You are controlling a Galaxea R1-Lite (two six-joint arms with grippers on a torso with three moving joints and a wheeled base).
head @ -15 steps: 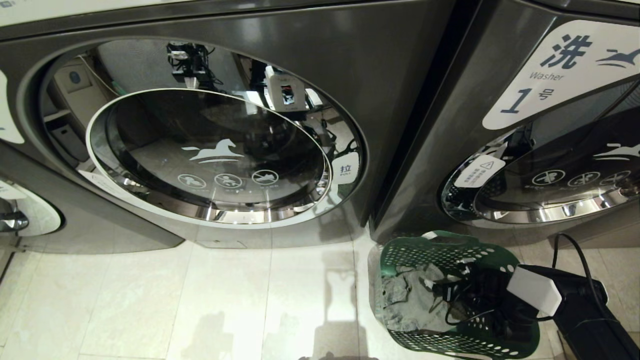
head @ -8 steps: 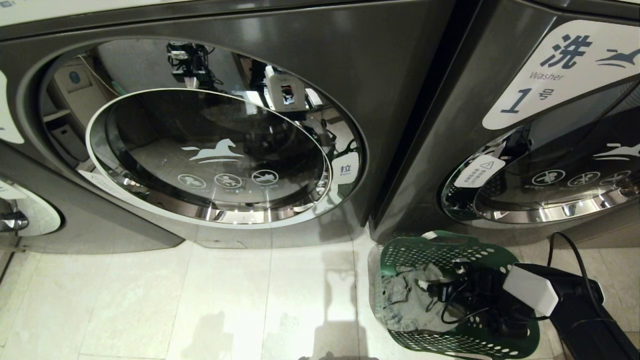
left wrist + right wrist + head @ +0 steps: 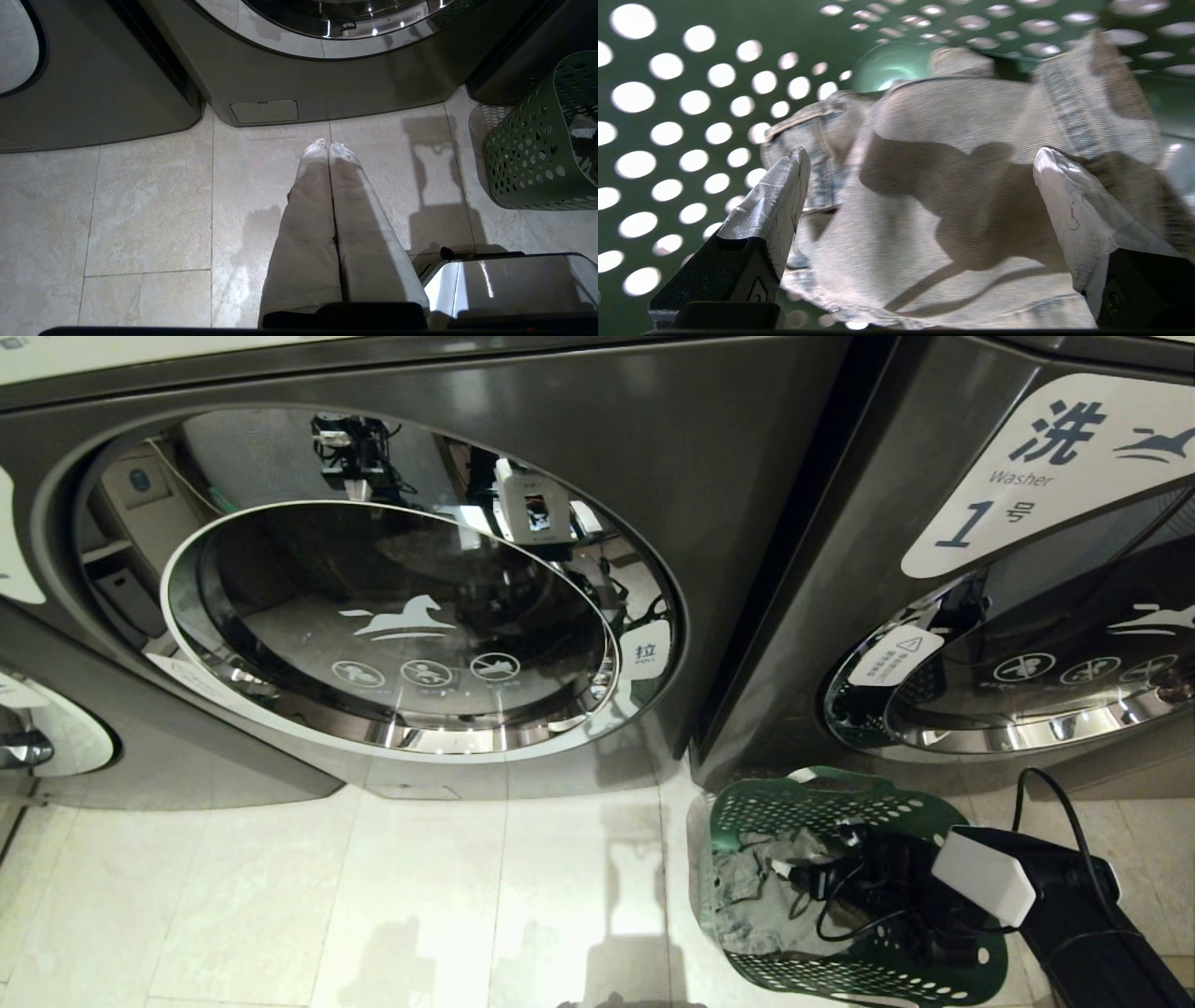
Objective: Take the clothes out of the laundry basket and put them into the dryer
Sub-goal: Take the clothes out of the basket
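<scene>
The green laundry basket point(image 3: 794, 803) stands on the floor at the lower right, in front of the right-hand machine. Pale washed denim clothes point(image 3: 747, 905) lie crumpled in it. My right gripper point(image 3: 810, 859) reaches down inside the basket from the right. In the right wrist view it point(image 3: 920, 156) is open, its taped fingers point(image 3: 780, 200) spread wide either side of the denim point(image 3: 924, 116), holding nothing, with the perforated basket wall point(image 3: 668, 93) behind. My left gripper point(image 3: 328, 145) is shut and empty, parked over the floor tiles left of the basket point(image 3: 528, 149). The dryer is the machine in the middle.
A dark grey machine with a big round glass door point(image 3: 392, 625) bearing a white horse mark fills the middle. A second one labelled Washer point(image 3: 1027, 476) stands right, behind the basket. Pale floor tiles point(image 3: 373, 896) spread in front. A black cable point(image 3: 1055, 793) loops off my right arm.
My right arm has edged left inside the basket, closer over the denim. Its fingers stay spread. The left arm and the machines have not moved.
</scene>
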